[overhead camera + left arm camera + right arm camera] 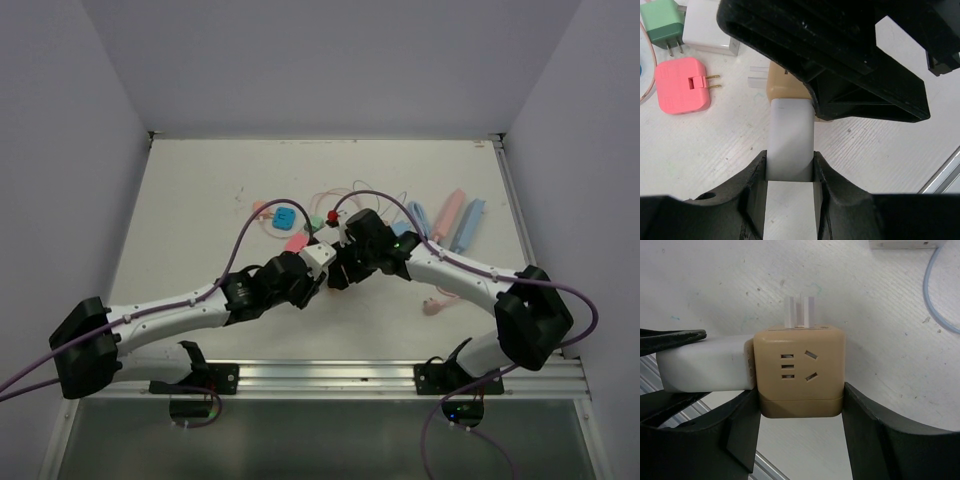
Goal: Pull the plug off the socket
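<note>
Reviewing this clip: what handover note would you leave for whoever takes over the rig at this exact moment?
Left pincer: shut on the white plug.
Right pincer: shut on the tan socket cube, one finger on each side.
Position: the plug is seated in the cube's side.
Done: both grips are set.
Left: draw the plug straight out while the right pincer holds the cube firm. A steady pull looks likely to be enough.

top: overhead, far, facing table [180,200] | wrists: close, opposite sides, sharing socket [799,371]
</note>
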Controlling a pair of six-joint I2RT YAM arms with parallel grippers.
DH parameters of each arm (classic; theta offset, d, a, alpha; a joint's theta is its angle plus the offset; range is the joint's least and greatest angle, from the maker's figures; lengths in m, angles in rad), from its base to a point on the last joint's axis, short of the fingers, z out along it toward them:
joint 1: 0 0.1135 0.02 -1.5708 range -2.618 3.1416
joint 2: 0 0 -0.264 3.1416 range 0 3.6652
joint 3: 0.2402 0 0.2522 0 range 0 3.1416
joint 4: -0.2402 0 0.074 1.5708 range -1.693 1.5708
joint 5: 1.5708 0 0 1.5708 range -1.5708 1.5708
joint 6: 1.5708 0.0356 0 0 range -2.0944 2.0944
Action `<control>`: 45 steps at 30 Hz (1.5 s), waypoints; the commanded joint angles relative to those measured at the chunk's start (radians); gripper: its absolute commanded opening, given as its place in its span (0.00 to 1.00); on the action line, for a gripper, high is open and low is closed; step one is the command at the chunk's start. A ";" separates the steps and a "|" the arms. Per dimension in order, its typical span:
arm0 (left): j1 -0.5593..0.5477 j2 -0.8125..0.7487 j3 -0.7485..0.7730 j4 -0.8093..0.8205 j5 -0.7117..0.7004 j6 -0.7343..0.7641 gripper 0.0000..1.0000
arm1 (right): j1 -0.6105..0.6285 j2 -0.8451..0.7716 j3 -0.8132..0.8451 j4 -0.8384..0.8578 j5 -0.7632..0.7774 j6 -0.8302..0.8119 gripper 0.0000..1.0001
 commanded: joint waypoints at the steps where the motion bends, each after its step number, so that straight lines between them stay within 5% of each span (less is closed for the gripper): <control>1: -0.019 -0.106 0.013 -0.018 0.078 -0.080 0.00 | -0.103 0.057 0.003 -0.041 0.366 0.036 0.00; 25: -0.018 -0.152 0.224 -0.291 -0.003 -0.122 0.00 | -0.122 0.085 0.026 -0.061 0.371 0.035 0.00; 32: -0.001 -0.146 0.174 -0.271 -0.179 -0.177 0.00 | -0.122 -0.032 0.009 -0.032 0.302 0.035 0.00; 45: 0.414 0.024 0.031 -0.024 -0.152 -0.338 0.00 | -0.187 -0.285 -0.118 -0.012 0.458 0.108 0.00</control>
